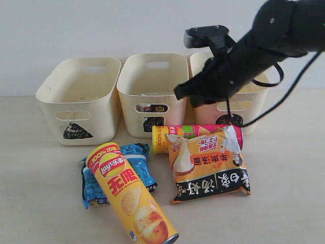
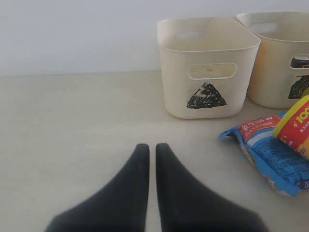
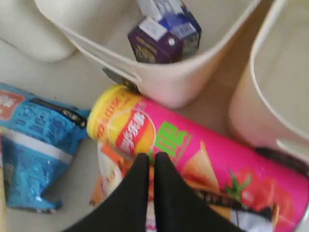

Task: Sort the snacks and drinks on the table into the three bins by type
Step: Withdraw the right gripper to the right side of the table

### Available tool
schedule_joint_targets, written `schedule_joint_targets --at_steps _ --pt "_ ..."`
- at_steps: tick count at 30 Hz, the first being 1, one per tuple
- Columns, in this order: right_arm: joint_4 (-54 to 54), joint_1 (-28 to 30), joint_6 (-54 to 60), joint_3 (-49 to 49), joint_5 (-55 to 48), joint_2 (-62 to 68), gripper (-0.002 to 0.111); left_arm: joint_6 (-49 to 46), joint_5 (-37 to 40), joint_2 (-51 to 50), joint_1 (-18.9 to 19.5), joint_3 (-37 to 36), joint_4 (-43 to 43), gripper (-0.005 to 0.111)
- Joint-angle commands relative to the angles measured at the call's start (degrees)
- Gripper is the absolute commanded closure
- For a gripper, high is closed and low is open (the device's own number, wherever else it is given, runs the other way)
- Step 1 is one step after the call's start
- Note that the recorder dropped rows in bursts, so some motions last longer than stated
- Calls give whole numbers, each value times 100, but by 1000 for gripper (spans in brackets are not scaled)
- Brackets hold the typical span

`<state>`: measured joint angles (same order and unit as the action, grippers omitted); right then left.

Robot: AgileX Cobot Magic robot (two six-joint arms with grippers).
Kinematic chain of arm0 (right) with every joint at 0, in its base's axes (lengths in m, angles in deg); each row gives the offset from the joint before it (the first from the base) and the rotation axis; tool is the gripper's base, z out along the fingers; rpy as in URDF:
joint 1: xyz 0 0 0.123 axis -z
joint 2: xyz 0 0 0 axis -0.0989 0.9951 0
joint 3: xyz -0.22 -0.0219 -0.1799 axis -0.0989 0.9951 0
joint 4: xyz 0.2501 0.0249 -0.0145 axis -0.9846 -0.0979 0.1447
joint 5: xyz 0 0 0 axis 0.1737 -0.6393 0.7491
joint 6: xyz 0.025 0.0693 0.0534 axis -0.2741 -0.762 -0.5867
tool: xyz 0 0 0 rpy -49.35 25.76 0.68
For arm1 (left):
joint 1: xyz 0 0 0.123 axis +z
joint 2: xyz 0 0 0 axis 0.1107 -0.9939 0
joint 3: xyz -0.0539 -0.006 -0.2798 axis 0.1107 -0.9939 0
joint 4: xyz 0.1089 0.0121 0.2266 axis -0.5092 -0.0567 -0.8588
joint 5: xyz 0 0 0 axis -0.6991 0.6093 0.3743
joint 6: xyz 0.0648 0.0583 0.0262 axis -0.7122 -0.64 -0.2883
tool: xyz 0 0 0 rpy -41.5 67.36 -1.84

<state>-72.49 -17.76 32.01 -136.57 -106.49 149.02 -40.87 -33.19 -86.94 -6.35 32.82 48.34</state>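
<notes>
Pink chip can [image 3: 217,162] lying flat, yel. end.

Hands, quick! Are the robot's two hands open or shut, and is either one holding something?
Left hand: shut, holding nothing.
Right hand: shut, holding nothing.

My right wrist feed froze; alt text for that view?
The shut right end effector hovers over the pink chip can lying on its side. Beside it, a cream bin holds the dark purple carton and the white and blue carton.
</notes>
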Motion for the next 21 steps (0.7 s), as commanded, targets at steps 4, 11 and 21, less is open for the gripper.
schedule_joint_targets --at_steps 4,11,21 --pt "-584 123 -9 1924 881 -1341 108 -26 -23 13 0 -18 8 102" --pt "-1032 123 -189 3478 1972 -2362 108 -26 -23 13 0 -18 8 102" --pt "-3744 1817 3296 3214 -2297 -1984 108 -26 -23 13 0 -18 8 102"
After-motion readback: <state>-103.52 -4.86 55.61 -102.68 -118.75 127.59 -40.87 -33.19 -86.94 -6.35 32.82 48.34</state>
